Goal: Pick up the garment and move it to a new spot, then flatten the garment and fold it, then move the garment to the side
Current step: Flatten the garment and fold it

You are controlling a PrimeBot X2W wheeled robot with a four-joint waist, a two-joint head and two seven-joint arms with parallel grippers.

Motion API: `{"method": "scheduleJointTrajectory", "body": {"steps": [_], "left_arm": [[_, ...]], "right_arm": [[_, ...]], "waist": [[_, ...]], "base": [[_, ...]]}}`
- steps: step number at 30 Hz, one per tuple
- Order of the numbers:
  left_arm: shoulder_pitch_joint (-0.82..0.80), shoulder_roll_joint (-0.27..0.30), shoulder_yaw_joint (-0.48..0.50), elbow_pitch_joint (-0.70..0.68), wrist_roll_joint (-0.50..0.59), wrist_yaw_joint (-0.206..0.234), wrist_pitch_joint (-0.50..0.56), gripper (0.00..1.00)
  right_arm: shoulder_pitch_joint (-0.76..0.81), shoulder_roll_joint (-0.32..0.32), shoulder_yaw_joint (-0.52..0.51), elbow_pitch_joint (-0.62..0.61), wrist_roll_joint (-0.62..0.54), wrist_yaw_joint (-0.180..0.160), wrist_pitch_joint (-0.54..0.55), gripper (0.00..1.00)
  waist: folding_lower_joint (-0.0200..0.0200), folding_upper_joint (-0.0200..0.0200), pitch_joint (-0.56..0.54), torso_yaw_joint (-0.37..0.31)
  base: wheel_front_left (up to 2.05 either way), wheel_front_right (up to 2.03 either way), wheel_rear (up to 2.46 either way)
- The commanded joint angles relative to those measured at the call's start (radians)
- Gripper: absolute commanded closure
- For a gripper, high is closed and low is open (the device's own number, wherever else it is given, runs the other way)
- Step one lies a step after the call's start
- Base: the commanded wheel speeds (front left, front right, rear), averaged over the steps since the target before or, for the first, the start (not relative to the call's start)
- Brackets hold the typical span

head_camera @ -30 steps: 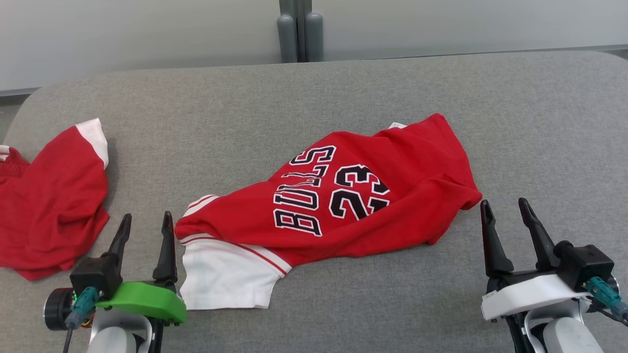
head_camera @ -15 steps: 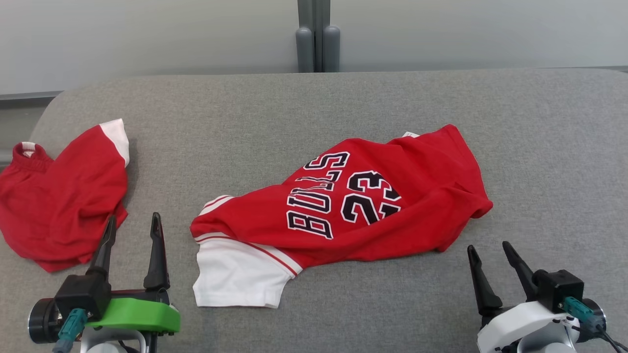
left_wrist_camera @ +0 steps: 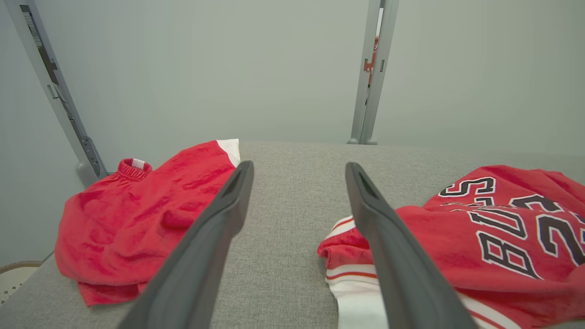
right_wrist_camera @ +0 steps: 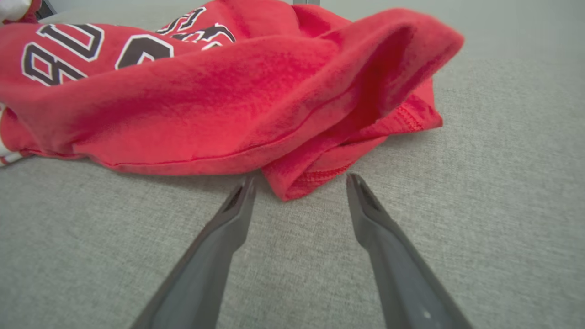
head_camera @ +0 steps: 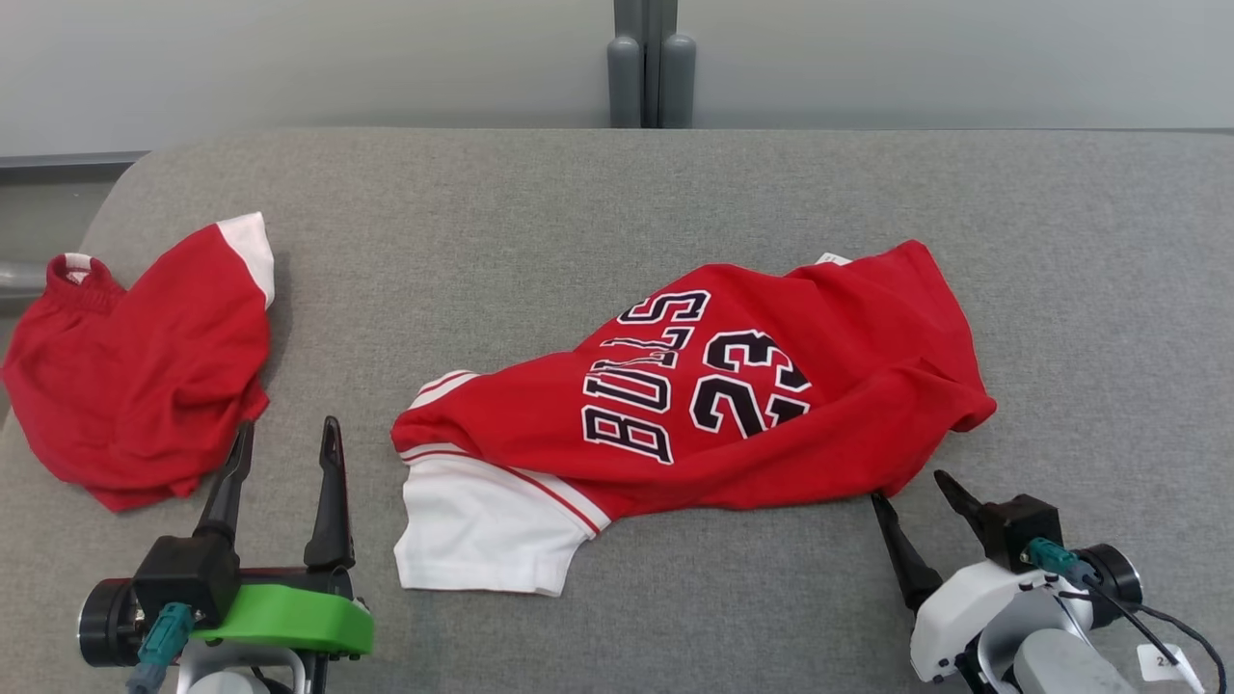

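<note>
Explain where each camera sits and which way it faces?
Head view: high on the robot, looking down at the grey padded surface; left fingers and right fingers at bottom.
Left wrist view: low behind the left fingers, facing the wall, red shorts left, Bulls jersey right.
Right wrist view: low behind the right fingers, facing the jersey up close.
Shared: the jersey, in all three.

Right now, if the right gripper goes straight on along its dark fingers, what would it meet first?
Probably the folded hem of the red jersey with black BULLS 23 lettering, lying just ahead of the open right gripper on the grey fabric surface.
</note>
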Motion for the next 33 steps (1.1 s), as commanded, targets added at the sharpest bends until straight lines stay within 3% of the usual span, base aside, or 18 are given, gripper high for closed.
{"method": "scheduleJointTrajectory", "body": {"steps": [1,5,6,8,16,22,27,28,29,30,33], "left_arm": [[-0.006,0.0,-0.003,0.001,-0.002,0.001,-0.001,0.0],[-0.015,0.0,-0.017,0.007,-0.011,0.001,-0.001,0.0],[-0.018,0.0,-0.02,0.009,-0.013,0.001,-0.001,0.0],[-0.022,0.0,-0.023,0.012,-0.016,0.0,-0.001,0.0],[-0.003,0.0,-0.024,0.023,-0.027,0.001,-0.001,0.0],[0.01,0.0,-0.023,0.027,-0.033,0.009,-0.001,0.0],[0.017,0.0,-0.031,0.03,-0.04,0.012,-0.001,0.0],[0.015,0.0,-0.032,0.031,-0.041,0.013,-0.001,0.0],[0.013,0.0,-0.034,0.032,-0.042,0.013,-0.001,0.0],[0.011,0.0,-0.035,0.033,-0.042,0.013,-0.001,0.0],[0.008,0.0,-0.038,0.033,-0.043,0.016,-0.001,0.0]], "right_arm": [[-0.026,-0.003,0.011,0.025,0.001,-0.001,-0.002,0.0],[-0.074,-0.004,0.036,0.095,0.012,-0.001,-0.003,0.0],[-0.084,-0.002,0.041,0.112,0.018,-0.001,-0.003,0.3],[-0.102,-0.003,0.048,0.132,0.027,-0.001,-0.003,1.0],[-0.046,-0.029,0.014,0.066,0.043,-0.001,-0.003,1.0],[0.09,-0.083,-0.078,-0.08,0.038,-0.001,-0.003,1.0],[0.163,-0.116,-0.137,-0.128,0.045,-0.001,-0.003,1.0],[0.172,-0.121,-0.144,-0.13,0.046,-0.001,-0.003,0.92],[0.175,-0.122,-0.146,-0.132,0.05,-0.001,-0.003,0.51],[0.175,-0.122,-0.153,-0.136,0.054,-0.001,-0.003,0.0],[0.172,-0.122,-0.172,-0.147,0.054,-0.001,-0.003,0.0]], "waist": [[0.0,0.0,0.006,0.006],[0.0,0.0,0.013,0.016],[0.0,0.0,0.015,0.018],[0.0,0.0,0.019,0.019],[0.0,0.0,0.01,0.0],[0.0,0.0,0.001,-0.033],[0.0,0.0,0.001,-0.059],[0.0,0.0,0.001,-0.062],[0.0,0.0,0.001,-0.064],[0.0,0.0,0.001,-0.066],[0.0,0.0,-0.001,-0.07]], "base": [[0.0,0.0,0.0],[0.0,0.0,0.0],[0.0,0.0,0.0],[0.0,0.0,0.0],[0.0,0.0,0.0],[0.0,0.0,0.0],[0.0,0.0,0.0],[0.0,0.0,0.0],[0.0,0.0,0.0],[0.0,0.0,0.0],[0.0,0.0,0.0]]}}
